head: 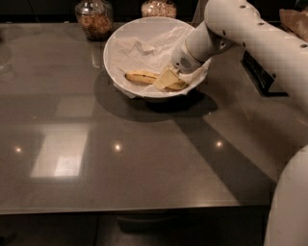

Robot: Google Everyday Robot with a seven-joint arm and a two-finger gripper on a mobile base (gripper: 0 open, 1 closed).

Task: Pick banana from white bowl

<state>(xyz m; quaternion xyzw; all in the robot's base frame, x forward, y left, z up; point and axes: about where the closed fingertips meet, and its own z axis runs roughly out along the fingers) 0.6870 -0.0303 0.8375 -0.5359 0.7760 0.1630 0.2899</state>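
The white bowl point(120, 36) stands at the back middle of the dark table, lined with crumpled white paper. The yellow banana point(138, 77) with brown marks lies along the bowl's near side, its left end free. My gripper point(166, 80) reaches down into the bowl from the right and sits over the banana's middle, covering part of it. The white arm point(250, 33) comes in from the upper right.
Two glass jars with brownish contents stand behind the bowl, one at left point(95, 18) and one in the middle point(159, 8). A dark flat object point(262, 72) lies right of the bowl under the arm. The table's front edge point(134, 207) runs across the bottom.
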